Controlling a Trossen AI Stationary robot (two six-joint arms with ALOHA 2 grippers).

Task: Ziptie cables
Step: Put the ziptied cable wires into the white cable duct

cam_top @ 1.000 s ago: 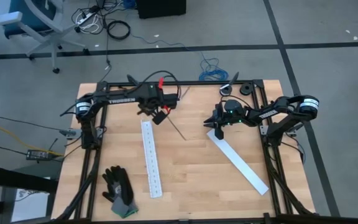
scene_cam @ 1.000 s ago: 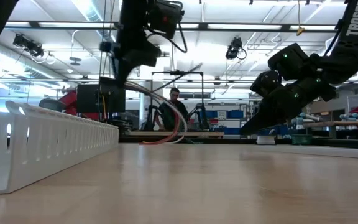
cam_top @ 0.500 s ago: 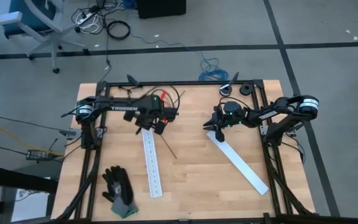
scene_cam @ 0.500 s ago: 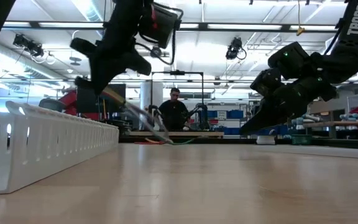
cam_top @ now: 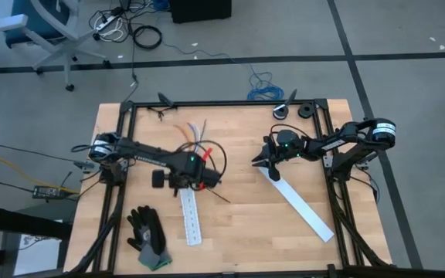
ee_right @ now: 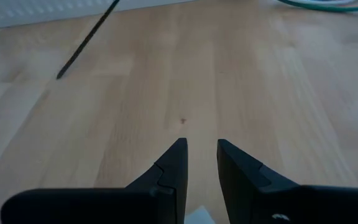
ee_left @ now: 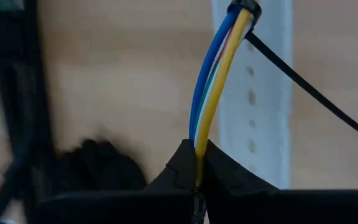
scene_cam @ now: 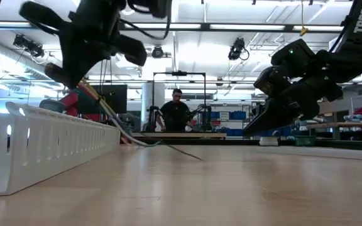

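Note:
My left gripper (cam_top: 198,179) hovers over the far end of the left white slotted strip (cam_top: 191,220), shut on the cables (ee_left: 211,81), a bundle of blue, yellow, white and red wires. The black ziptie (ee_left: 303,81) wraps the bundle ahead of the fingers, and its thin tail (cam_top: 219,196) slants down to the table. In the low view the cables (scene_cam: 115,122) droop from the gripper to the tabletop. Orange, white and grey wire ends (cam_top: 193,130) lie farther back. My right gripper (cam_top: 263,158) is open and empty, low over the far end of the right white strip (cam_top: 300,202). My left gripper pinches the cable bundle (ee_left: 199,163) between its two fingers (ee_left: 229,177), with the wires running straight out ahead along the fingers. The ziptie's loop (ee_left: 242,7) sits on the bundle well clear of the fingertips. The held stretch is lifted, and the wires sag to the table (scene_cam: 144,143).
A black-and-grey glove (cam_top: 149,238) lies near the table's near left corner. Two long white strips lie on the wood, a slotted one left of centre, a plain one slanting to the right. A blue wire coil (cam_top: 263,86) lies on the floor past the far edge. A person (scene_cam: 177,113) stands beyond the table.
My left gripper has travelled from the far edge toward the near edge and come down over the left white strip, staying shut on the cables. The bundle and the ziptie's tail went with it, the wires trailing on the table.

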